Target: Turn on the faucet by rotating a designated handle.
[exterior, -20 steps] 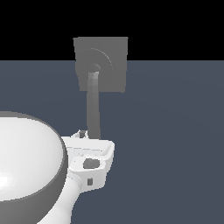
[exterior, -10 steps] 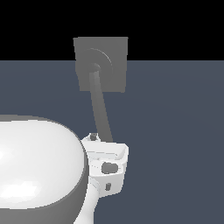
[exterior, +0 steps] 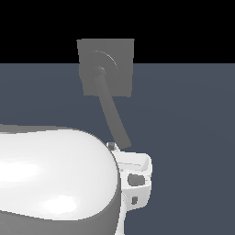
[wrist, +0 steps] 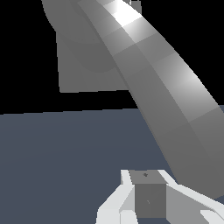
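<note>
In the exterior view the faucet [exterior: 106, 67] stands upright at the back of the scene, a grey square block with rings on its face, and the handle [exterior: 111, 111] hangs from its centre, slanting down and toward the exterior view's right. The handle's free end stops just above the tool [exterior: 111, 146], which sits right below the tip and looks close enough to touch it, though I cannot be sure of contact. The white arm [exterior: 55, 179] bulks in front and hides most of the tool, so whether it is spread or closed I cannot tell. In the wrist view the handle [wrist: 162, 92] sweeps across as a broad curved bar from the faucet [wrist: 81, 57], its long axis ending beside a finger [wrist: 148, 197]; both fingers show at the bottom, one on each side of a dark grey block.
</note>
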Controlling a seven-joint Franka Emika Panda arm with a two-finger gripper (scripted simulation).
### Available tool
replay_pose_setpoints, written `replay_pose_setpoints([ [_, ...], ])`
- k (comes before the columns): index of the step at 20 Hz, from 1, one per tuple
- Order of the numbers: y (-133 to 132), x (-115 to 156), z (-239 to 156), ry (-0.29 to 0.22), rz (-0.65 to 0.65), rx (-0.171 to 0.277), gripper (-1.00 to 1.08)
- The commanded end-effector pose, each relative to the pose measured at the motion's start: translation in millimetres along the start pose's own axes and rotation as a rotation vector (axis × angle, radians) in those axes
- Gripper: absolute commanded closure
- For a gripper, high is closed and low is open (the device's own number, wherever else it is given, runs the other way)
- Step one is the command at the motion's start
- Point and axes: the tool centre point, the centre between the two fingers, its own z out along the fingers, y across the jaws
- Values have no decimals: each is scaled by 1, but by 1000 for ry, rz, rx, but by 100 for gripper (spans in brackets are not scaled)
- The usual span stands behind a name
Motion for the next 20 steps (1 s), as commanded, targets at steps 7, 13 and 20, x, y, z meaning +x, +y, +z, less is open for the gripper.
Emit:
replay_pose_setpoints([
  [7,20,4,0,-5,5,-14,108],
  [13,36,22,1,1,3,-15,108],
  [20,56,42,1,10,1,-17,108],
])
